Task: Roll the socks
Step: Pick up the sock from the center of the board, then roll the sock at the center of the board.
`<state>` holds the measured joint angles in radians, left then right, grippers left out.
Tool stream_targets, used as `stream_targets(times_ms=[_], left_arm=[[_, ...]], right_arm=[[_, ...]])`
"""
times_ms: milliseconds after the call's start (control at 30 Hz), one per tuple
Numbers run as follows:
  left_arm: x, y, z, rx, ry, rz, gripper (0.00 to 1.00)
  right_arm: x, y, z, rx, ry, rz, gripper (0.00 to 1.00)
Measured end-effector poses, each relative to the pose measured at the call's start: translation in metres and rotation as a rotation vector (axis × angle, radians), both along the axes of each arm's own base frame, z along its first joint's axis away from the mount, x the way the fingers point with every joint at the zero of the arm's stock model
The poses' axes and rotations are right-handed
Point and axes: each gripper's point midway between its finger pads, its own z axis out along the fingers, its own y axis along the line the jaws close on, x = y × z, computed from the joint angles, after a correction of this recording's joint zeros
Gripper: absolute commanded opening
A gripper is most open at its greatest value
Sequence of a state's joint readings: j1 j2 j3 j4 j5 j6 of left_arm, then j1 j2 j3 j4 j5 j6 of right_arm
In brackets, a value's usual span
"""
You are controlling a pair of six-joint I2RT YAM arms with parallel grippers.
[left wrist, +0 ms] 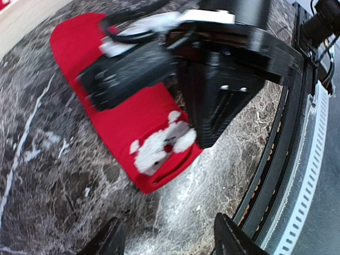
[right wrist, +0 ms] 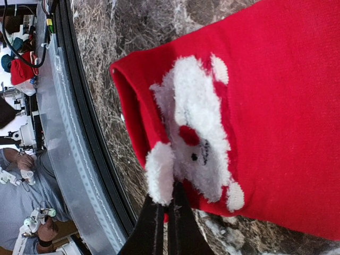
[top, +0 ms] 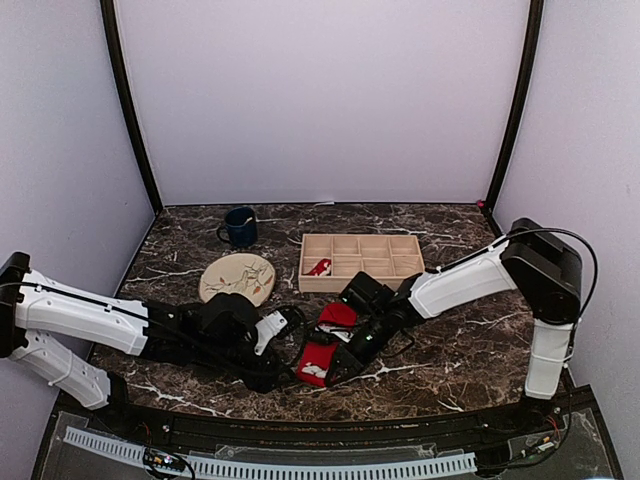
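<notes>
A red sock [top: 318, 357] with a white fluffy figure [right wrist: 196, 138] lies flat on the marble table near the front edge, its open cuff toward that edge. It also shows in the left wrist view [left wrist: 133, 114] and the right wrist view [right wrist: 287, 85]. My right gripper [right wrist: 169, 204] is shut, pinching the sock's side edge beside the white figure; in the top view it [top: 334, 371] sits on the sock's right side. My left gripper [left wrist: 170, 241] is open and empty, just left of the cuff end, in the top view [top: 273, 376].
A wooden compartment box [top: 362, 262] holding a small red item [top: 319, 266] stands behind the sock. A patterned plate [top: 238, 277] and a blue mug [top: 240, 227] are at the back left. The black front rail [left wrist: 276, 175] runs close to the sock.
</notes>
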<state>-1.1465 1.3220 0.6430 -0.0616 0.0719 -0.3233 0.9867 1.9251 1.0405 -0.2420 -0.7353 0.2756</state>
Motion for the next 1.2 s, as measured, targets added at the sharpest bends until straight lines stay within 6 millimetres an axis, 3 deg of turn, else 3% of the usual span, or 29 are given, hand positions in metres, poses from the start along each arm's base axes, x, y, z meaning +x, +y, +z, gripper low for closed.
stream_targets(times_ms=[233, 400, 633, 1200], left_arm=[[-0.015, -0.024, -0.007, 0.105, -0.178, -0.141, 0.55], [-0.016, -0.023, -0.018, 0.194, -0.293, -0.19, 0.49], [-0.01, -0.027, -0.01, 0.237, -0.469, -0.228, 0.42], [-0.016, -0.033, -0.021, 0.279, -0.657, -0.416, 0.42]], right_arm=[[0.0, 0.002, 0.0, -0.009, 0.059, -0.015, 0.0], [0.0, 0.0, -0.001, -0.021, 0.098, -0.025, 0.0], [0.0, -0.004, 0.0, -0.028, 0.157, -0.04, 0.0], [-0.001, -0.006, 0.006, -0.029, 0.249, -0.046, 0.0]])
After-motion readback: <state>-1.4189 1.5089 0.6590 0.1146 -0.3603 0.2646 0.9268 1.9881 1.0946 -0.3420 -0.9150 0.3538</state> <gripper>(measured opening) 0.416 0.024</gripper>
